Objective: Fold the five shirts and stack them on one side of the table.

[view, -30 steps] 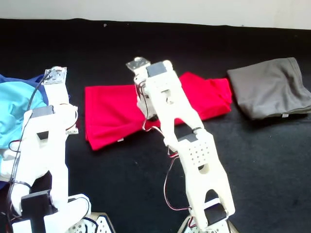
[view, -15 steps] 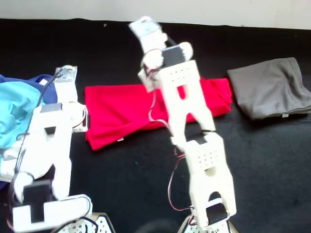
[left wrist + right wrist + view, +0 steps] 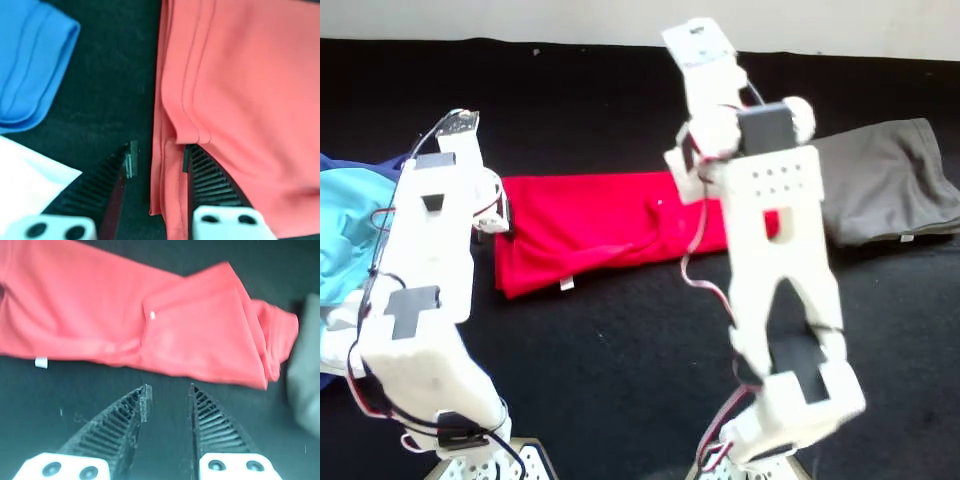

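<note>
The left arm [image 3: 425, 260] and right arm [image 3: 775, 230] are white plastic shells with black servo blocks at the joints and red and black cables running along them. One plate of the right arm has rows of round holes. The left pincer [image 3: 157, 155] and right pincer [image 3: 167, 395] have black ribbed jaws on white bases with dark screw holes.

Left end effector [image 3: 159, 156], right end effector [image 3: 169, 391] — both parted.

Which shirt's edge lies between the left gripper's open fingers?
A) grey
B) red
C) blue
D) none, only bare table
B: the left wrist view shows the hemmed edge of the red shirt running between the fingers of the open left gripper, with the blue shirt lying apart from it.
</note>
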### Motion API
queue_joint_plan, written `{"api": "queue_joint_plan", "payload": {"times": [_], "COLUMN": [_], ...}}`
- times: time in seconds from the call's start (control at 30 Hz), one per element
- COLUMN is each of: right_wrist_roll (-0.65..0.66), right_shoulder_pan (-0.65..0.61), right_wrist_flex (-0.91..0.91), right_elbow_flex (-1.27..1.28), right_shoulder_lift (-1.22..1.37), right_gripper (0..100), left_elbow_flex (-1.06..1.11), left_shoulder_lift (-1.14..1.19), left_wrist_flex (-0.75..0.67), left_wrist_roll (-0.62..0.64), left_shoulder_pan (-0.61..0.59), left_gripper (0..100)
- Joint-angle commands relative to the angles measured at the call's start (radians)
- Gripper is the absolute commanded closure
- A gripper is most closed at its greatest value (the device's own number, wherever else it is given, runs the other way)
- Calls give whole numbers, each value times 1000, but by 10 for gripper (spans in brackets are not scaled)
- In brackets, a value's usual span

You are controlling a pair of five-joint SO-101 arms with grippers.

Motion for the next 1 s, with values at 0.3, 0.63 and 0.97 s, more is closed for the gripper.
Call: {"api": "queue_joint_plan", "payload": {"times": [0.3, 0.63, 0.97], "right_wrist_roll": [68, 68, 72], "right_shoulder_pan": [213, 213, 381], "right_wrist_flex": [7, 7, -27], "right_elbow_flex": [288, 289, 587], "right_shoulder_lift": [-346, -421, -662], "right_gripper": [883, 883, 883], "left_elbow_flex": [-59, -62, -394], "left_shoulder_lift": [104, 102, 110], "left_wrist_flex": [18, 57, 278], "left_wrist_roll": [9, 3, -69], "left_shoulder_pan": [42, -10, -182], "left_gripper": [839, 990, 991]}}
